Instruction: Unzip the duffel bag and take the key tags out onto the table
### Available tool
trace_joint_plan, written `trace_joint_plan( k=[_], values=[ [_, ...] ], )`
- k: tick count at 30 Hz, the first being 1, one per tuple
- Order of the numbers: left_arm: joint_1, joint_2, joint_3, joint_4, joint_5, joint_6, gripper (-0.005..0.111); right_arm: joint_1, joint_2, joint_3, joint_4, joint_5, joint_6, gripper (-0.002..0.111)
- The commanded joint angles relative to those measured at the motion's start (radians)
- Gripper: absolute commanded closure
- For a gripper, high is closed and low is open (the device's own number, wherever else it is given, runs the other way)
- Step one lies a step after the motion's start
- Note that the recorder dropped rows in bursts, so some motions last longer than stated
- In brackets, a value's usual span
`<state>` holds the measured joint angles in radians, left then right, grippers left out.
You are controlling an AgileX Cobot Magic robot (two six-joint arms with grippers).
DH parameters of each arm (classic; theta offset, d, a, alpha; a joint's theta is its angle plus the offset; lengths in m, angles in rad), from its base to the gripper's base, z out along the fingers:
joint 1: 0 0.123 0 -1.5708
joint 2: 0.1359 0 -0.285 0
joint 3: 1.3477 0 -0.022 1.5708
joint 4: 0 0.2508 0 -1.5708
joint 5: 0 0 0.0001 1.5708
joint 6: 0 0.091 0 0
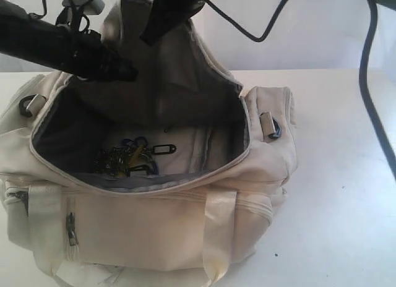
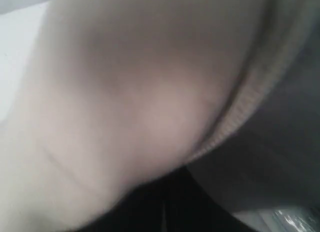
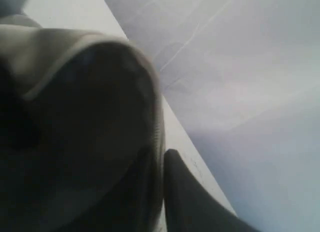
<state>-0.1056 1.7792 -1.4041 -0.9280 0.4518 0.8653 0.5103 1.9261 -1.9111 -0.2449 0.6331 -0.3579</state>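
The cream duffel bag (image 1: 154, 219) stands unzipped on the white table (image 1: 334, 194), its dark-lined mouth gaping. At the bottom inside lie the key tags (image 1: 127, 157) in a jumbled bunch, green, blue and yellow, with one black tag beside them. My left gripper (image 1: 127, 70) is shut in front of the far flap's dark lining, and its view is filled with blurred bag fabric (image 2: 125, 102). Higher up, my right gripper (image 1: 151, 33) pinches the raised far flap. The flap's zipper edge (image 3: 159, 122) sits between that gripper's (image 3: 161, 159) fingers. Neither gripper touches the tags.
Black cables (image 1: 371, 83) hang over the right side of the table. A black D-ring (image 1: 272, 127) sits on the bag's right end and a zipper pull (image 1: 71, 228) on its front left. Two pale straps run down the bag's near side.
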Motion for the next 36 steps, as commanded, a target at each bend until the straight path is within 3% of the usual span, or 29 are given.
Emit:
trace_joint_plan(
  k=[1,4,6,12,16,19,26,33,36],
  values=[
    [0.001,0.084,-0.131,-0.021,-0.026,-0.024,0.107,-0.012,-0.016,-0.008,-0.006,0.045,-0.005,0.07],
    [0.001,0.133,-0.209,0.04,-0.03,-0.083,0.107,-0.012,-0.038,-0.008,-0.02,0.102,-0.005,0.047],
    [0.001,0.162,-0.251,0.112,-0.027,-0.149,0.107,-0.012,-0.057,-0.008,-0.004,0.133,-0.005,0.046],
    [0.003,0.225,-0.329,0.344,0.013,-0.31,0.107,-0.012,-0.12,-0.006,0.237,0.327,-0.18,0.061],
    [0.018,0.238,-0.344,0.446,0.018,-0.399,0.107,-0.023,-0.107,0.026,0.484,0.472,-0.407,0.089],
    [0.037,0.238,-0.354,0.469,0.076,-0.399,0.107,-0.045,-0.06,0.061,0.471,0.419,-0.423,0.106],
    [0.083,0.176,-0.354,0.476,0.213,-0.395,0.107,-0.134,0.02,0.071,0.5,0.448,-0.355,0.108],
    [0.098,-0.041,-0.344,0.481,0.441,-0.324,0.107,-0.118,0.016,0.075,0.706,0.478,-0.365,0.108],
    [0.098,-0.18,-0.273,0.481,0.459,-0.309,0.107,-0.09,0.043,0.075,0.722,0.491,-0.367,0.108]
  ],
)
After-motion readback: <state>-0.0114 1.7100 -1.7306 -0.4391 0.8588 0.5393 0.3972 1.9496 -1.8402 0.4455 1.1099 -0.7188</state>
